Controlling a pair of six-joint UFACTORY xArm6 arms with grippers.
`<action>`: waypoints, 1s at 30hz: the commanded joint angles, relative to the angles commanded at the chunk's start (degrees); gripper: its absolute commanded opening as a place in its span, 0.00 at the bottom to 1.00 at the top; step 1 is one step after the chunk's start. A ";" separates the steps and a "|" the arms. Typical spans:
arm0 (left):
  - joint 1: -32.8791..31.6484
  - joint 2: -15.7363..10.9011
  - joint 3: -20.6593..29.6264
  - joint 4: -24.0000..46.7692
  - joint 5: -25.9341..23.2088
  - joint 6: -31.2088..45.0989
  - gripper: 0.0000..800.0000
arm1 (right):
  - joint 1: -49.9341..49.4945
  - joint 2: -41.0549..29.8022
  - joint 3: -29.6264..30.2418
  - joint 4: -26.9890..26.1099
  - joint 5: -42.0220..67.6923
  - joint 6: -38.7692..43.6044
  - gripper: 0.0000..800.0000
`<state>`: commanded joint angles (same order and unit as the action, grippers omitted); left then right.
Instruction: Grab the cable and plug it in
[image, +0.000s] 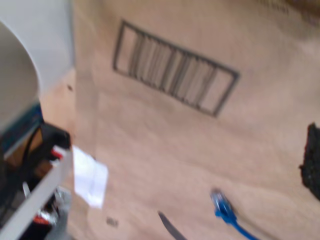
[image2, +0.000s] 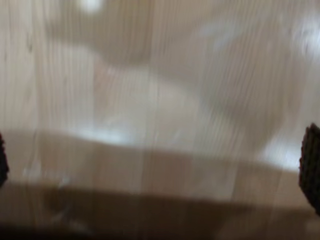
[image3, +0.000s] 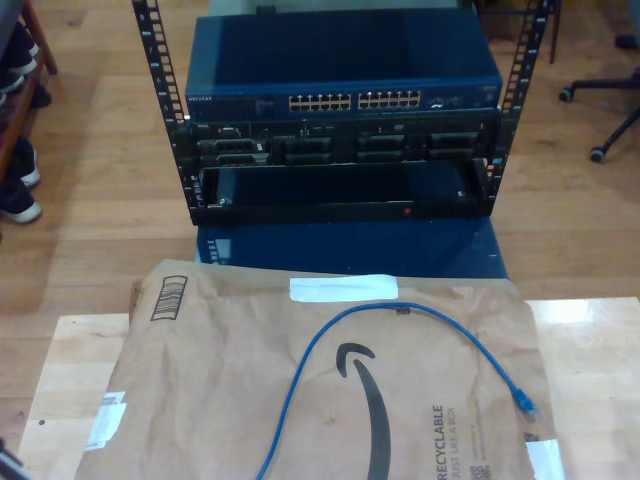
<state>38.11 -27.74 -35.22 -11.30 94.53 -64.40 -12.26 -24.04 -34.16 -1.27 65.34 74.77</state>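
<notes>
The first claw's dark fingertip is hovering over brown paper packaging; both claws are open. The blue cable is lying curved across the packaging on the desk, its plug resting lower right in the exterior view, below the network switch.

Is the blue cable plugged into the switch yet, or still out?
Out. The cable lies loose on the brown paper; its plug rests there, apart from the switch.
</notes>
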 joint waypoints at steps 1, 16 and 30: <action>-1.05 0.00 0.09 -0.35 0.00 -0.53 1.00 | 2.90 0.26 -0.35 0.00 0.00 2.02 0.99; -15.03 1.32 0.44 -4.22 -3.08 -10.46 1.00 | 43.87 14.42 -11.60 4.84 -0.70 21.36 0.99; -17.85 4.22 0.35 -4.31 -4.75 -12.75 1.00 | 58.02 24.79 -13.63 9.93 -16.18 21.01 0.99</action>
<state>20.26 -23.52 -34.87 -15.60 89.78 -77.14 45.76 0.75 -47.79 8.66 49.16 95.78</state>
